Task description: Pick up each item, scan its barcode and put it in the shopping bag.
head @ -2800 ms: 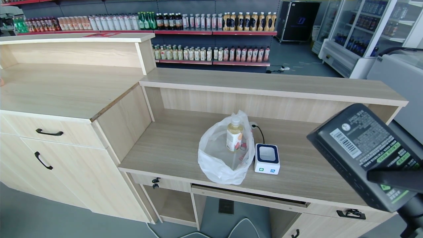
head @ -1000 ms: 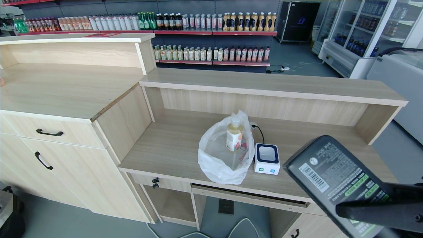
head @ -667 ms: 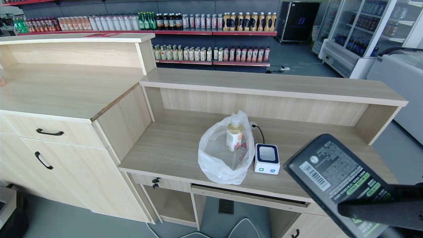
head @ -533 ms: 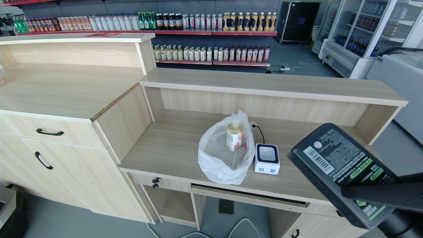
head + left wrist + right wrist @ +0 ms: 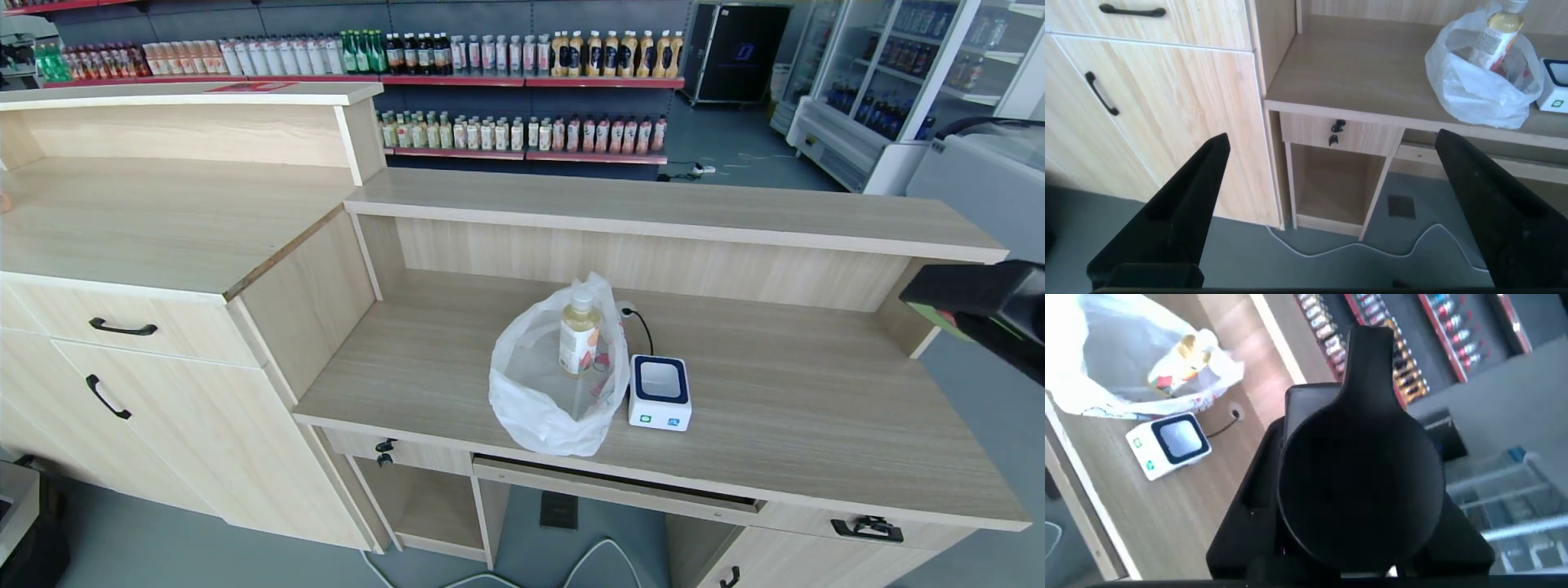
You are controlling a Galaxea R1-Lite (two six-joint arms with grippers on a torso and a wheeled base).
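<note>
The right jaws are clamped on a black box (image 5: 992, 331), apparently above the right end of the surface (image 5: 800, 392) and well apart from the scanner (image 5: 660, 394) and shopping bag (image 5: 535, 404). The left jaws gape wide.

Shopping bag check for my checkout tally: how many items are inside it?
1: a bottle standing in the shopping bag beside the scanner; folds may hide others.

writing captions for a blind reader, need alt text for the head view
A bag holding an upright bottle sits on a wooden counter, a scanner close on its right. A black box juts in at the right edge. Behind, shelves of drinks line the wall.
</note>
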